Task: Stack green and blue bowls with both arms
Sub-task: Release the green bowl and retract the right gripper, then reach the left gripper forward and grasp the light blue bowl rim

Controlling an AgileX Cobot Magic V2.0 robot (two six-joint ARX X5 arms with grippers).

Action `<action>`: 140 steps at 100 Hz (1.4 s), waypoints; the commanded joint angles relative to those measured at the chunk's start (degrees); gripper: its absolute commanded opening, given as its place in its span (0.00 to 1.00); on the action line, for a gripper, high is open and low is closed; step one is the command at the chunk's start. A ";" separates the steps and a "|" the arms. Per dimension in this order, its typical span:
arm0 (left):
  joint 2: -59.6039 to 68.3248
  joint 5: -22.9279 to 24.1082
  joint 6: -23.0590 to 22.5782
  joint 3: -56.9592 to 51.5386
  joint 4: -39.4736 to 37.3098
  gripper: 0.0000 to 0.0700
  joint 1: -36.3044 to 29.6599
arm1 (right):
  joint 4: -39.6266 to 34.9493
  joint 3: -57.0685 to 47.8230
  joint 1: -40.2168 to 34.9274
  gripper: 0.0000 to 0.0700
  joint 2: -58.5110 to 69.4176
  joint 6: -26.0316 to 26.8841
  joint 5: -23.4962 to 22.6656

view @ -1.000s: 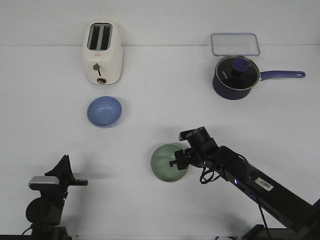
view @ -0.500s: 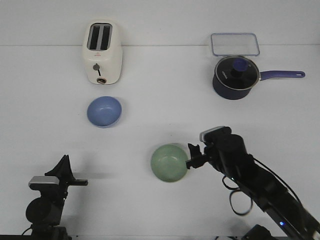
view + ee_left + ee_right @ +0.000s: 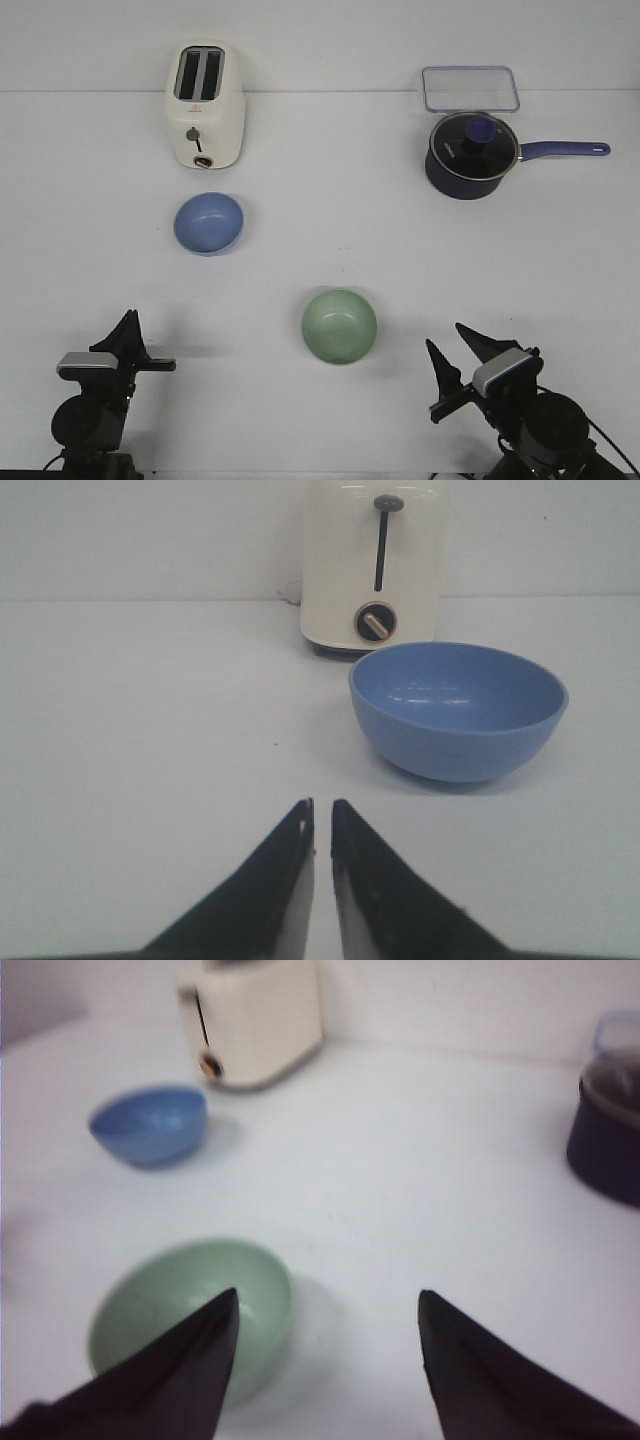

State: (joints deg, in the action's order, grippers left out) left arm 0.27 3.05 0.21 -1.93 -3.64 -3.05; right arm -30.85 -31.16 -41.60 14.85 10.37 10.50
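Observation:
The green bowl [image 3: 340, 326] sits upright on the white table near the front middle; it also shows in the right wrist view [image 3: 190, 1310]. The blue bowl [image 3: 209, 222] sits apart from it, farther back on the left, in front of the toaster; it also shows in the left wrist view [image 3: 458, 710] and the right wrist view [image 3: 150, 1123]. My right gripper [image 3: 452, 348] is open and empty, raised well above the table at the front right, away from the green bowl. My left gripper [image 3: 133, 318] is shut and empty at the front left, well short of the blue bowl.
A cream toaster [image 3: 205, 105] stands at the back left. A dark navy saucepan [image 3: 472, 154] with a glass lid stands at the back right, its handle pointing right. A clear lidded container [image 3: 470, 88] lies behind it.
My right arm has drawn back from beside the green bowl to the front right edge, gripper empty. The green bowl stays in place. The left arm has not moved.

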 commanded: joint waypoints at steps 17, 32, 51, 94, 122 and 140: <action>-0.09 -0.55 14.93 1.11 -1.31 0.02 -0.02 | 3.72 -0.83 -0.44 0.53 -1.64 -0.11 0.26; -0.09 -0.59 20.87 0.37 -2.93 0.01 0.00 | 3.34 -0.83 -0.44 0.53 -1.64 -0.07 0.07; 5.51 -1.01 24.50 -12.94 6.08 0.02 0.04 | 3.28 -0.83 -0.44 0.53 -1.64 -0.07 0.24; 54.45 -8.20 12.57 -53.92 31.45 0.66 -0.02 | 2.95 -0.83 -0.44 0.53 -1.64 0.02 0.26; 79.36 -8.20 10.62 -66.71 30.49 0.66 -0.02 | 2.95 -0.83 -0.44 0.53 -1.64 0.02 0.33; 90.42 -8.20 10.56 -69.92 27.10 0.66 -0.02 | 2.95 -0.83 -0.44 0.53 -1.64 0.02 0.52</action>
State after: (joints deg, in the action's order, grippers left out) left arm 87.50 -4.89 11.49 -70.41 24.75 -3.03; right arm -28.45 -31.70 -41.60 12.95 10.35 10.76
